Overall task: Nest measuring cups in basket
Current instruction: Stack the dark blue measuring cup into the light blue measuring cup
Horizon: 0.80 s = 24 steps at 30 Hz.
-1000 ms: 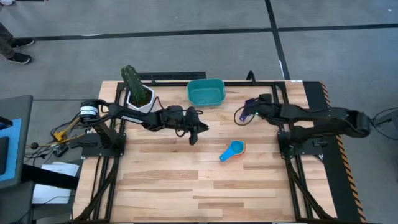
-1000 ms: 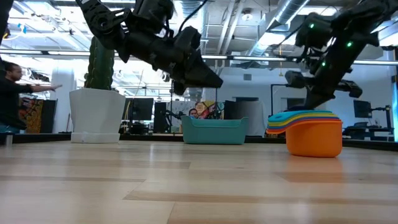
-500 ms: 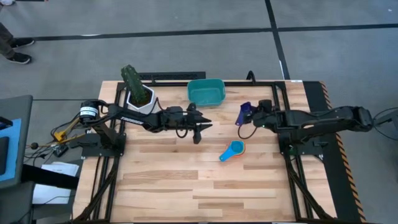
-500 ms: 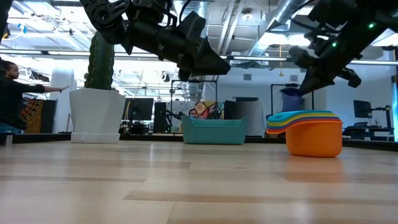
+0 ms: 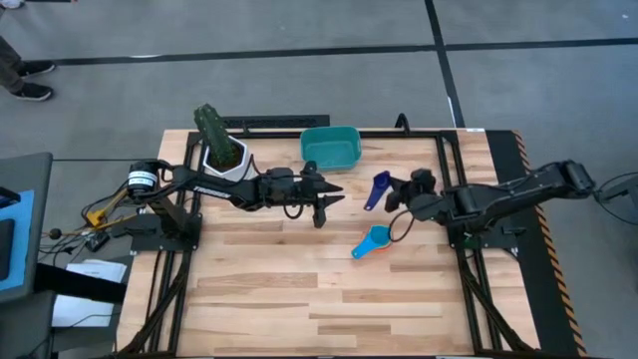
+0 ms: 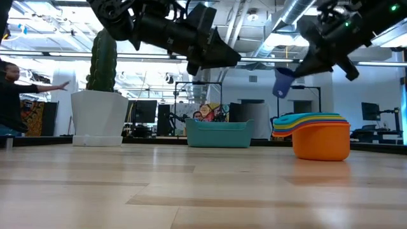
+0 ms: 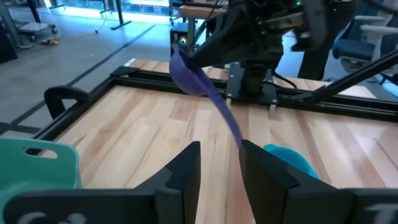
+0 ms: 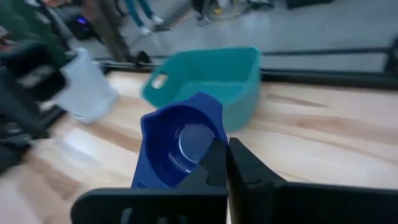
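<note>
A dark blue measuring cup (image 5: 376, 188) hangs above the table in my right gripper (image 5: 392, 192), which is shut on it; in the low view the cup (image 6: 283, 81) is well clear of the wood. Its long flat handle (image 7: 225, 115) points toward my left gripper (image 5: 332, 201), which stands open a short way off and level with it. The fingers (image 7: 186, 167) of my left gripper touch nothing. The other measuring cups sit nested in a stack (image 5: 374, 241) whose orange bottom cup (image 6: 321, 141) rests on the table. The teal basket (image 5: 330, 147) stands at the far edge. My right gripper pinches the blue cup's bowl at its rim (image 8: 212, 132) between its two fingers, on the side away from the handle. The fingers come nearly level from the table's right. The cup hangs clear of the table, tipped on its side, its open mouth facing back toward my right wrist.
A white pot with a green cactus (image 5: 221, 150) stands at the far left, beside my left arm. A black frame (image 5: 439, 140) runs along the table's far and right sides. People stand in the room beyond (image 6: 13, 95).
My right gripper has swung with the blue cup toward the table's left and near edge, closer to my left gripper, and risen a little; the cup stays clear of the table. My left gripper has lifted, levelled out and opened its fingers.
</note>
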Available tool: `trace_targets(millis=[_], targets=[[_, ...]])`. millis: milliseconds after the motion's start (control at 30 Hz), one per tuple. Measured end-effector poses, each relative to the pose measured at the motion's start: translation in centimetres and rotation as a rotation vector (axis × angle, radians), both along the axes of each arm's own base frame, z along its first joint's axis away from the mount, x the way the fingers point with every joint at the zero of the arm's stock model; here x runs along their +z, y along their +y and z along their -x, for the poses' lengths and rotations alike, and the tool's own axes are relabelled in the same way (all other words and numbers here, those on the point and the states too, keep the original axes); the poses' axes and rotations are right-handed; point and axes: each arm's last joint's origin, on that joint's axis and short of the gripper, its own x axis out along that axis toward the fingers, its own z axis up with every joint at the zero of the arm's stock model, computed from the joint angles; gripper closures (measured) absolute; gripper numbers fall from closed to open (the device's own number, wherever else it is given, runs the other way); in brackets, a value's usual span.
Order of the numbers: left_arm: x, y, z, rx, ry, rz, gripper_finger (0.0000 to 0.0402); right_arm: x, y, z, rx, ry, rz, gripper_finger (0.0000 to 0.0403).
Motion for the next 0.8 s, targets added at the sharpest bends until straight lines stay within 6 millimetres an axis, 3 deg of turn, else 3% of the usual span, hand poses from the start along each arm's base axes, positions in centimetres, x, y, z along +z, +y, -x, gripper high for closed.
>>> trace_targets(millis=[300, 800], targets=[[0.1, -0.4, -0.1, -0.042, 0.001, -0.025, 0.0301, 1.5, 0.7, -0.7, 0.045, -0.065, 0.113, 0.0400], [1.5, -1.3, -0.5, -0.075, -0.070, -0.097, 0.0285, 2.6, 0.9, -1.9, 0.078, -0.163, 0.147, 0.0398]])
